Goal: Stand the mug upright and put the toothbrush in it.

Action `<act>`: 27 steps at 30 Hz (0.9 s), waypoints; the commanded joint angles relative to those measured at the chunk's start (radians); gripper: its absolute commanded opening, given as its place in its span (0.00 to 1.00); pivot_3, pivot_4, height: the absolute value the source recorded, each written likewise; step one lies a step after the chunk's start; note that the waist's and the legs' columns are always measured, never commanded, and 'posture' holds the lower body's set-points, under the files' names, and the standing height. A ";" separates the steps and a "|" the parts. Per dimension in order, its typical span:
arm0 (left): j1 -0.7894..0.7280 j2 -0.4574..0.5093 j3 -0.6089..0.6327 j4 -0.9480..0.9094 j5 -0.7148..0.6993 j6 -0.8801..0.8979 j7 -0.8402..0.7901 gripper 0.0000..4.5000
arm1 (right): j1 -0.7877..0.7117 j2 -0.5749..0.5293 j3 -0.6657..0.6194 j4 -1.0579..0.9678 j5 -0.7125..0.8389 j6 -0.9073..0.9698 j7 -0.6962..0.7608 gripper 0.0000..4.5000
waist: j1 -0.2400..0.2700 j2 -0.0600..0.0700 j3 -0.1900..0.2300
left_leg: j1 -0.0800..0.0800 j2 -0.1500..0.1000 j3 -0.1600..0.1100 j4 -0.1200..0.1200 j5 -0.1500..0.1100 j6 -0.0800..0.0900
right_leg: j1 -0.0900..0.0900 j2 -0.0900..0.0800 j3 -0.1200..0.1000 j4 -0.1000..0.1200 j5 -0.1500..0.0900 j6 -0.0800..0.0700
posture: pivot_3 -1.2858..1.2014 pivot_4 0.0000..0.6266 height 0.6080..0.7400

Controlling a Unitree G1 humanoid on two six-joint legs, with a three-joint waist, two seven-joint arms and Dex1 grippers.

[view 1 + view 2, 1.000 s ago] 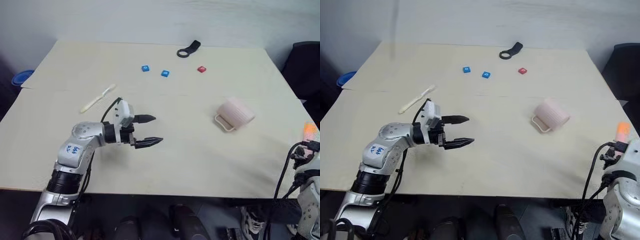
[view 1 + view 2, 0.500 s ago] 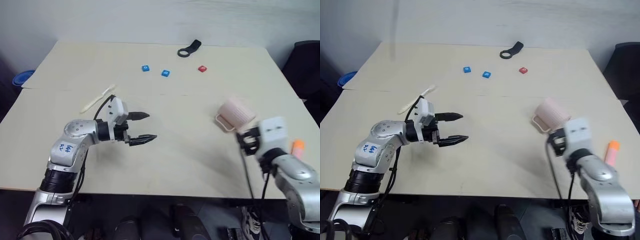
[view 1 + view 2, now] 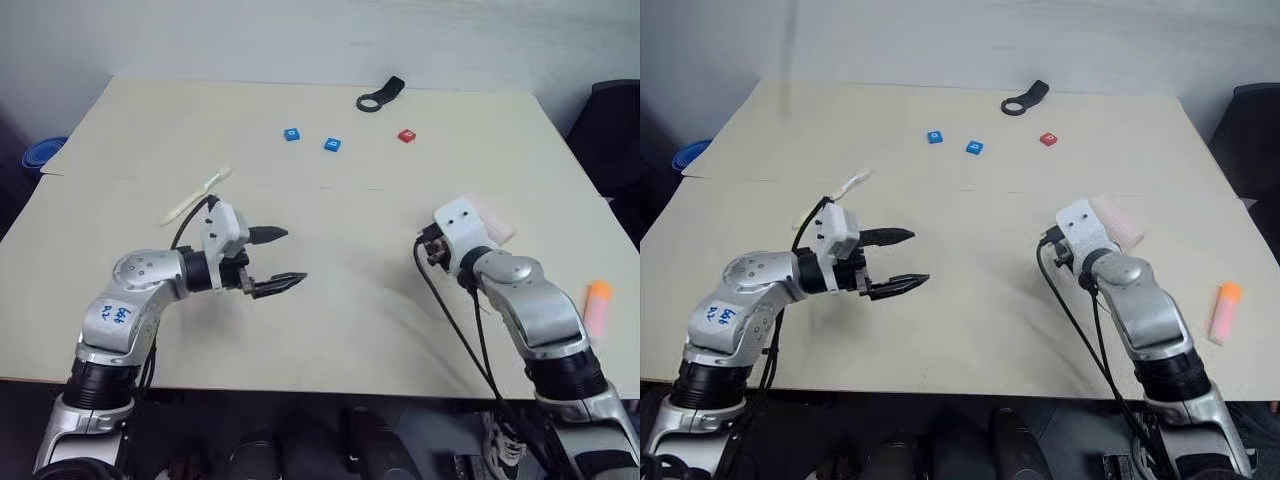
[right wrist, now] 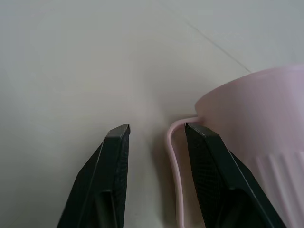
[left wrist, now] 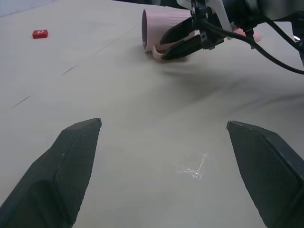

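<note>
A pale cream bench (image 3: 330, 330) stands before a light grey wall, carrying three small blocks and a black ring far off, the toothbrush (image 3: 194, 196) far left and the mug (image 5: 164, 29) on its side at right. The left hand (image 3: 278, 261) hovers wide open and empty. The right wrist view shows the right hand (image 4: 156, 129) partly open, holding nothing, one finger (image 4: 204, 142) inside the handle loop.

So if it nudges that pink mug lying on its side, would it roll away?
Probably only a little. The mug is round and ribbed, so it could rock, but its loop handle rests on the table and should stop it. It looks light, so it may slide instead.
</note>
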 commanded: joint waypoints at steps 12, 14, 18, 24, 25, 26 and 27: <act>0.022 0.022 0.051 -0.098 -0.039 0.027 0.036 1.00 | -0.132 0.023 -0.035 0.317 0.011 -0.108 0.176 0.02 | -0.005 -0.001 -0.001 | 0.001 0.000 0.003 0.001 0.000 0.000 | 0.000 0.001 0.000 0.000 0.002 0.004 | 0.52 0.24 1.00; 0.018 0.023 0.049 -0.096 -0.041 0.025 0.034 1.00 | -0.134 0.027 -0.047 0.323 0.014 -0.106 0.183 0.00 | -0.004 -0.003 -0.002 | 0.001 0.001 0.003 0.001 0.000 0.000 | 0.001 0.001 0.000 -0.001 0.002 0.004 | 0.52 0.24 1.00; 0.011 0.029 0.056 -0.091 -0.052 0.028 0.030 1.00 | -0.128 0.088 -0.126 0.243 0.114 -0.146 0.243 0.00 | -0.005 -0.004 -0.002 | 0.002 0.001 0.003 0.001 0.000 0.000 | 0.001 0.002 0.000 -0.001 0.003 0.004 | 0.52 0.24 1.00; 0.010 0.070 0.118 -0.059 -0.077 0.040 0.019 1.00 | -0.134 0.352 -0.228 0.099 0.340 -0.231 0.289 0.00 | -0.036 -0.002 -0.001 | 0.003 0.005 0.001 0.000 -0.001 -0.004 | 0.000 0.010 0.002 0.001 0.004 0.003 | 0.52 0.24 1.00; 0.010 0.076 0.125 -0.054 -0.075 0.039 0.018 1.00 | -0.134 0.391 -0.227 0.101 0.351 -0.253 0.283 0.00 | -0.037 -0.001 -0.001 | 0.003 0.005 0.001 0.000 -0.001 -0.004 | -0.001 0.010 0.002 0.001 0.004 0.002 | 0.52 0.24 1.00; 0.009 0.085 0.130 -0.048 -0.071 0.036 0.018 1.00 | -0.128 0.436 -0.199 0.128 0.331 -0.327 0.285 0.00 | -0.038 -0.001 -0.001 | 0.003 0.006 0.001 -0.001 -0.001 -0.005 | -0.002 0.011 0.002 0.002 0.003 0.002 | 0.52 0.24 1.00; 0.006 0.091 0.132 -0.044 -0.070 0.035 0.018 1.00 | -0.124 0.467 -0.177 0.158 0.311 -0.385 0.288 0.00 | -0.038 -0.001 0.000 | 0.002 0.006 0.000 -0.001 -0.001 -0.006 | -0.003 0.010 0.002 0.002 0.003 0.001 | 0.52 0.24 1.00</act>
